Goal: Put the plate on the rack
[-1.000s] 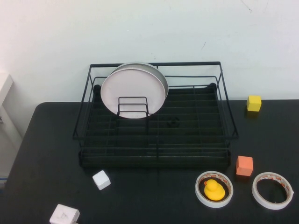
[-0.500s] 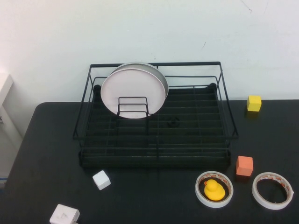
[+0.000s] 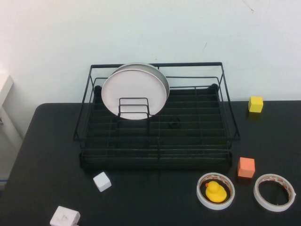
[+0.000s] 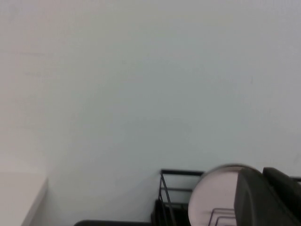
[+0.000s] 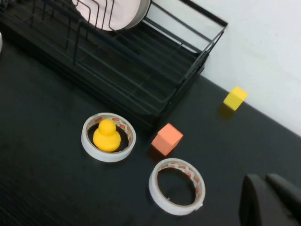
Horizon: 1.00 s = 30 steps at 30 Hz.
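Note:
The pale pink plate [image 3: 134, 94] stands upright in the back left of the black wire rack [image 3: 221, 84], behind a small wire divider, with a grey-white plate [image 3: 160, 75] close behind it. Neither arm shows in the high view. In the left wrist view, my left gripper [image 4: 262, 175] is shut and empty, held away from the rack [image 4: 164, 188] and plate [image 4: 214, 193]. In the right wrist view, my right gripper [image 5: 264, 181] is shut and empty above the table's right side, apart from the rack [image 5: 141, 70] and plate [image 5: 117, 12].
On the black table: a yellow cube [image 3: 256, 104] right of the rack, an orange cube [image 3: 246, 167], a tape roll [image 3: 228, 197] around a yellow duck [image 3: 215, 192], an empty tape roll [image 3: 274, 192], a white cube [image 3: 102, 181] and a white block [image 3: 65, 217] at front left.

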Available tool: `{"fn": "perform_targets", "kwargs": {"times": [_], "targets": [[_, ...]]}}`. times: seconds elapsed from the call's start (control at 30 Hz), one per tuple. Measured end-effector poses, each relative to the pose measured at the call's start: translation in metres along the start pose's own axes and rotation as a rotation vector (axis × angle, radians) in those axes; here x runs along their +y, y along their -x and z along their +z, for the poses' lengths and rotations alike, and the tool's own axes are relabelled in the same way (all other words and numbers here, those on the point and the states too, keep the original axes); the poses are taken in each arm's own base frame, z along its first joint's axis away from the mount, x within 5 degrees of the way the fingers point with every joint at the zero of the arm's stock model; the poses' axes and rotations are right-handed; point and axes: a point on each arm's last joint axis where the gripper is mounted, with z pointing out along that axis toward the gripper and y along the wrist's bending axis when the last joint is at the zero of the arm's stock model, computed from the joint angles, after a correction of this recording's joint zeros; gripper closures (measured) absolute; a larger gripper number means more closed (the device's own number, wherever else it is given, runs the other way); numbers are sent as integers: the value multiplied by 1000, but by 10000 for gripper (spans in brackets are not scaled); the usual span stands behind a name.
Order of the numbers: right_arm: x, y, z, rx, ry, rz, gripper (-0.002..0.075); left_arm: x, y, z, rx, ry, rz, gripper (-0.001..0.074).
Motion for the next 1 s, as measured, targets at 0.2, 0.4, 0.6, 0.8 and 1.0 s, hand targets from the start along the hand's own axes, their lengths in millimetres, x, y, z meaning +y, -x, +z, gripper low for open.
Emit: {"fn": "perform_targets", "kwargs": {"times": [0.2, 0.4, 0.6, 0.8, 1.0], "targets": [[0, -4, 8, -36, -17, 32, 728, 0, -18, -1, 30, -13, -2, 736], [9, 3, 8, -110, 84, 117, 728, 0, -18, -1, 32, -14, -12, 736], [19, 5, 6, -123, 210, 179, 728, 0, -18, -1, 31, -13, -13, 736], [22, 4, 6, -106, 239, 167, 728, 0, -18, -1, 31, -13, -13, 736], [23, 3, 6, -105, 242, 159, 728, 0, -18, -1, 31, -13, -13, 736]]}}
